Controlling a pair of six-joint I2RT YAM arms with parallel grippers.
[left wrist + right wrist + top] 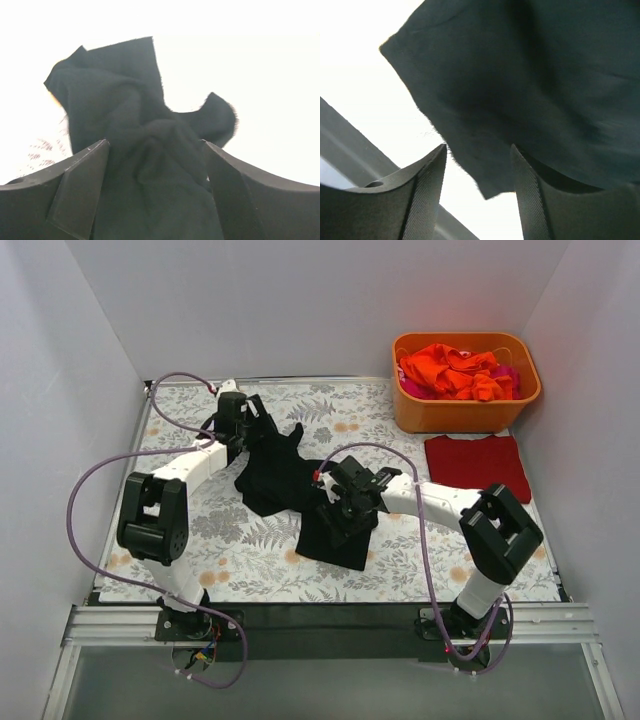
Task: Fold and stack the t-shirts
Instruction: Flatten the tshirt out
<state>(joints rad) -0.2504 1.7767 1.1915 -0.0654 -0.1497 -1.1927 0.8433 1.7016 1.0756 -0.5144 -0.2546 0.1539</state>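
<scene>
Tablecloth (250, 560): arms (190, 465) bent over black t-shirt (275, 480)

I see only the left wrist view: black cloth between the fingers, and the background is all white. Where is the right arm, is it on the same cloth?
Observer: Yes. The right gripper is over the near end of the same black t-shirt; the left gripper is at its far end.
Operator: Is any shirt already folded?
Observer: One dark red t-shirt lies flat in a neat rectangle on the right side.
Operator: And the other shirts?
Observer: The orange and pink shirts are heaped in the orange tub, just beyond the red one.
</scene>
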